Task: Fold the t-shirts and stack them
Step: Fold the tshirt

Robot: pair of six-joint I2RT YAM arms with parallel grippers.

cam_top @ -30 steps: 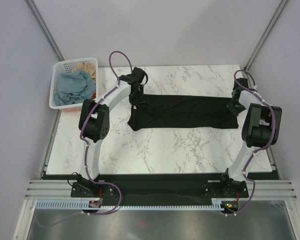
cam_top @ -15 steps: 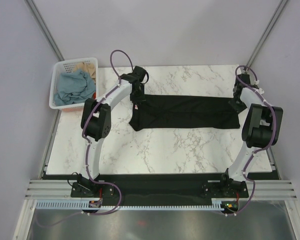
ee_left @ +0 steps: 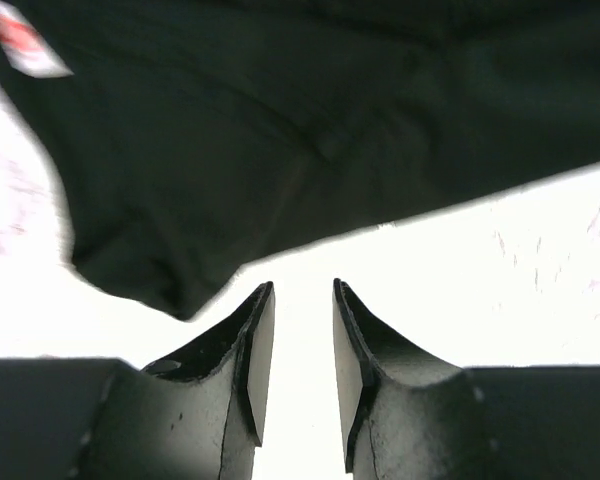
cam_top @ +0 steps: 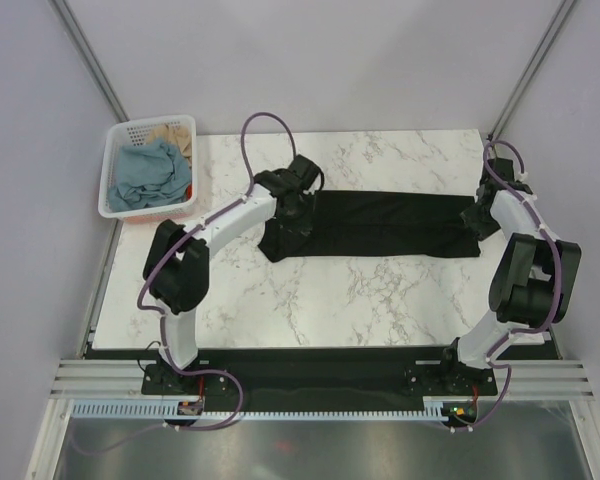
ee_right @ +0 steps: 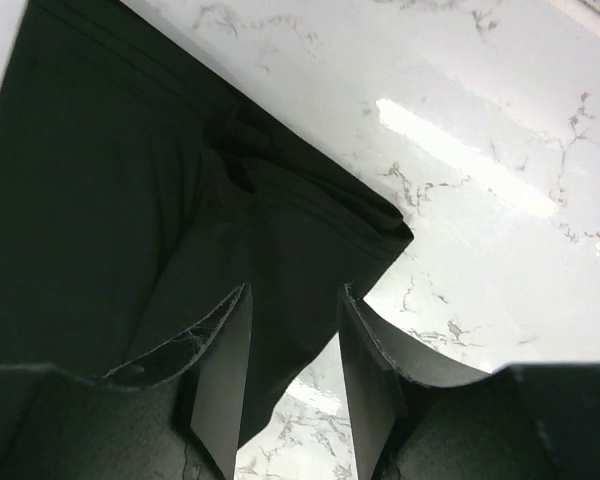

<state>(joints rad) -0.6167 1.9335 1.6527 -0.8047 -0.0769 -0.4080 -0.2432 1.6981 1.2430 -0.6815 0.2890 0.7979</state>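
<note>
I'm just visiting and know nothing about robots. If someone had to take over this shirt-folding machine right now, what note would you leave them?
Left claw: open, empty, above the black t-shirt, at its label end.
Right claw: open, empty, above the shirt's other end.
Black t-shirt: lies across the table as a long narrow band, seemingly folded lengthwise.
Blue t-shirt and tan t-shirt: crumpled in the white basket.
To do: fold the black one shorter, then fold and stack the others.
</note>
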